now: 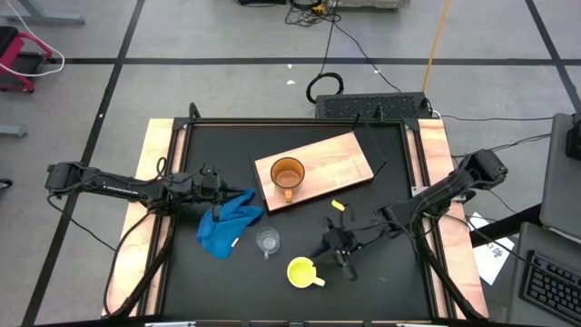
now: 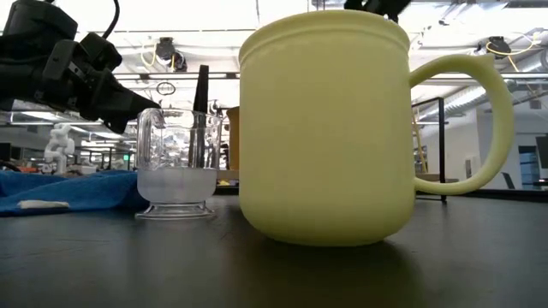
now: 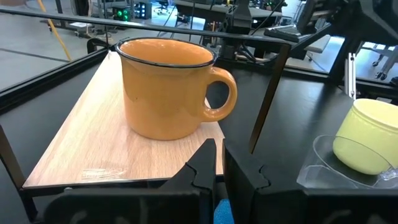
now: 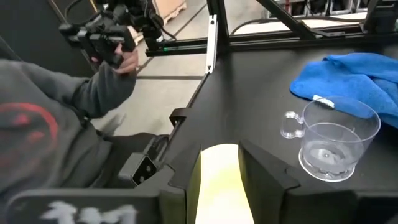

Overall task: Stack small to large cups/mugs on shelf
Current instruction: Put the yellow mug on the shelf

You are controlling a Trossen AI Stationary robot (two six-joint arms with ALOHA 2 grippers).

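The right gripper's (image 4: 219, 163) fingers are open near the pale yellow ceramic mug's (image 1: 302, 272) rim on the black table (image 1: 218, 282), not yet around it. Just beside stands the small clear plastic cup (image 1: 268, 242). The left gripper's (image 3: 217, 163) fingers are clenched empty near the blue cloth (image 1: 227, 227). The orange-brown mug (image 1: 287, 174) sits on the light-wood shelf board (image 1: 340, 159).

The orange mug (image 1: 287, 173) stands upright on the light-wood shelf (image 1: 340, 159), handle toward 6 o'clock. The shelf lies flat, tilted, at table centre. The clear cup (image 1: 267, 241) stands upright at 7 o'clock of the shelf. The yellow mug (image 1: 301, 272) stands upright at 6 o'clock, handle toward 4 o'clock.
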